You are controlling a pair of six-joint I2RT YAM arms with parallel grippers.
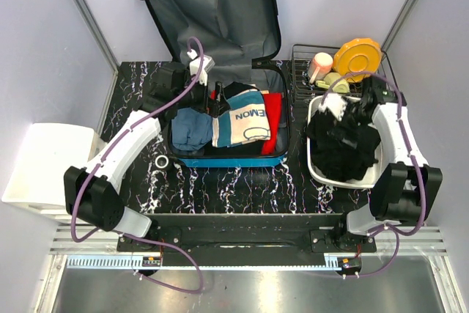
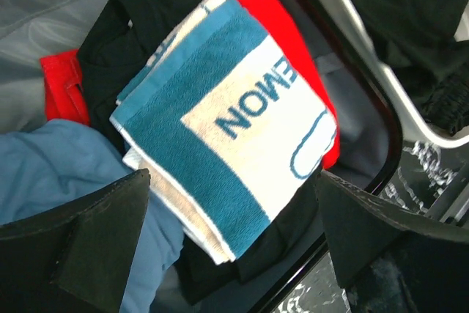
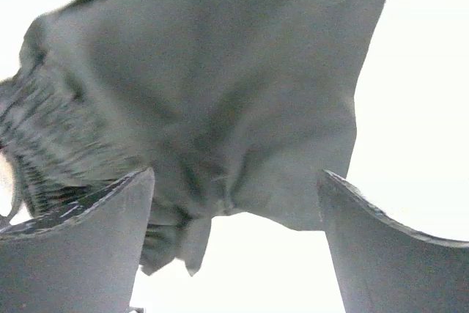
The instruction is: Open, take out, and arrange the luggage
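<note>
Pale walls close in on a black marbled worktop [image 1: 220,188], and the luggage [image 1: 227,160] lies open at the middle back, its grey-lined lid leaning against the rear wall. A bare strip of marble runs along its front rim. On its right only a narrow gap separates it from a white bin [image 1: 316,170] filled with black clothing [image 1: 341,144]. A wire rack [image 1: 300,60] holding an orange disc [image 1: 357,56] stands just behind that bin. A second white bin [image 1: 47,163] sits off the worktop's left edge.

The left arm's elbow juts out to the left, and its forearm slants in over the luggage's left half. The left tool [image 2: 231,175] hangs with jaws wide and nothing between them, above a teal-and-white towel [image 2: 242,115] (lettered "EMON"). That towel lies on a black garment [image 2: 124,27] and a red cloth [image 2: 275,12], beside a blue garment [image 2: 44,174].

The right arm is folded at the right edge, wrist bent inward over the bin. The right tool [image 3: 234,174] has its fingers spread wide, with dark cloth just beyond them, unclamped.
</note>
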